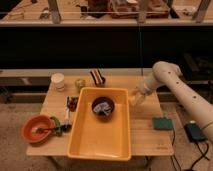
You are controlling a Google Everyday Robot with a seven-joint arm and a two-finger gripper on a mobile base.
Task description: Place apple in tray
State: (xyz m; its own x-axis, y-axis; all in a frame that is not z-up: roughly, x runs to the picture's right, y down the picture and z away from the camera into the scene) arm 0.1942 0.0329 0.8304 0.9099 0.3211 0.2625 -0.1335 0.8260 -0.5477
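Tray [95, 142]: a big, deep yellow bin in the middle of the desk [150, 140]. Its long axis runs from the far edge toward the near edge, with the near end swung slightly to the left.
Tray look: plain yellow plastic with a raised rim and rounded corners. The floor is bare toward the near end.
Inside the tray: a small dark bowl [103, 106] at the far end, holding something pale that I can't name.
Orange-red bowl [36, 130]: on the left of the desk, well apart from the tray, with a pale scrap in it.
Far edge of desk: a white cup [58, 81], a pale green round object [80, 83] and a striped dark item [97, 76] stand in a row.
Right of tray: a green pad [162, 123] lies flat.
Claw [136, 98]: closed, low over the desk just outside the tray's far right corner. I can't tell whether it holds anything.
Apple: I can't pick it out anywhere — neither in the tray nor plainly in the claw.
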